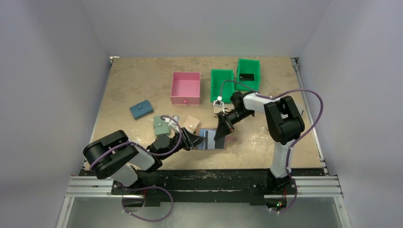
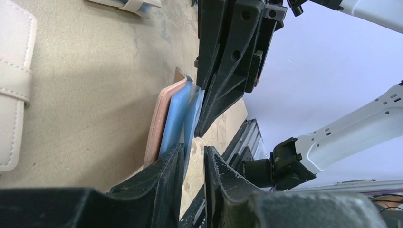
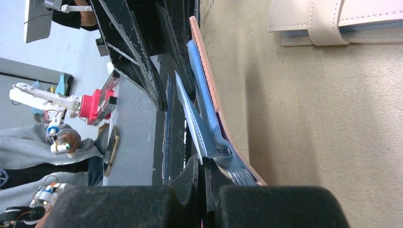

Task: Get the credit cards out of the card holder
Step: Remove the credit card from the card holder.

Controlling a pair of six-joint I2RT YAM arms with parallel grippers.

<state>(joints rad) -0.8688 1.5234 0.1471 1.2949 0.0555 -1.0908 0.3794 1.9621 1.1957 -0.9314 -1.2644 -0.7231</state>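
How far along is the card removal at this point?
Done: the card holder lies open on the table. In hand: the right end effector, shut, appears to pinch the holder's pale-blue inner flap angled up off the blue lining, while the left end effector sits at the holder's edge. Left: no card is seen clear of the holder; cards inside can't be made out.

The reddish-brown leather card holder (image 2: 154, 128) appeared matt, its light-blue lining (image 2: 173, 118) smooth; the tan tabletop (image 2: 95, 95) looked rough and dull.

A pink box (image 1: 185, 99) sat on the tan worktop (image 1: 138, 76). Right of it stood two green bins (image 1: 222, 91). A blue wallet (image 1: 141, 109) lay to its left, with a sage green wallet (image 1: 161, 126) and a beige wallet (image 1: 191, 123) in front of it.
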